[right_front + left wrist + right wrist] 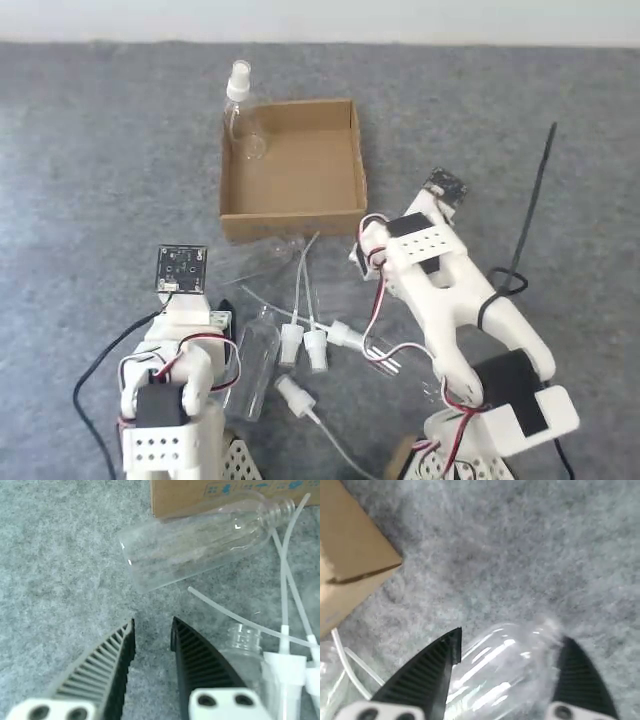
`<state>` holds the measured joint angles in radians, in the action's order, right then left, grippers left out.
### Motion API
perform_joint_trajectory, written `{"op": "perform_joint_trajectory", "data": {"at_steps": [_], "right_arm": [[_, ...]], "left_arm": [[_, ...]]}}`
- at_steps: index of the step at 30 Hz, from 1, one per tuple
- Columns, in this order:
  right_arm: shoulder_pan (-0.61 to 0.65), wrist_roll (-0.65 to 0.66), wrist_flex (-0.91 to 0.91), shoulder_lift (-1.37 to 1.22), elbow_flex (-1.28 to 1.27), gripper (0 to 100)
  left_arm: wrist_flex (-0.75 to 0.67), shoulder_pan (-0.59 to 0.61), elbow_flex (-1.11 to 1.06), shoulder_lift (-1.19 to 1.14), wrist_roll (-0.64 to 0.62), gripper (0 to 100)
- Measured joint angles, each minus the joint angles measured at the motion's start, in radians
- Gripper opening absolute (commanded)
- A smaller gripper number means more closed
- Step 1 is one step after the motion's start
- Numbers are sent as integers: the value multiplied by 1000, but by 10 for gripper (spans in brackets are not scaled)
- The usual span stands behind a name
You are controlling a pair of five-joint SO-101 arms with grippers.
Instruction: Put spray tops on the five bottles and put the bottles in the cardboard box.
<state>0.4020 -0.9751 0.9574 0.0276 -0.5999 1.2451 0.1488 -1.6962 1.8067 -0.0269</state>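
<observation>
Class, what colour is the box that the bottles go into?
The cardboard box is plain brown, best seen in the high view.

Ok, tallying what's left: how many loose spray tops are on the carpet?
4: two spray tops side by side between the arms, a third just right of them, a fourth closest to the camera. None looks hidden.

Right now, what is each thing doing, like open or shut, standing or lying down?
cardboard box: open on top
capped bottle: spray top on, in the box
bottle by the box: lying down, no top
loose spray tops: lying on the carpet
left gripper: fingers open, empty
right gripper: fingers open around another lying bottle
</observation>
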Motion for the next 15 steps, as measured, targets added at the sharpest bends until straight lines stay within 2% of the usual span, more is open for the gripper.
{"op": "perform_joint_trajectory", "data": {"at_steps": [2, 15], "right_arm": [[-21, 2, 0, 0, 0, 63], [-133, 25, 12, 18, -2, 70]], "left_arm": [[0, 0, 0, 0, 0, 108], [0, 0, 0, 0, 0, 108]]}}
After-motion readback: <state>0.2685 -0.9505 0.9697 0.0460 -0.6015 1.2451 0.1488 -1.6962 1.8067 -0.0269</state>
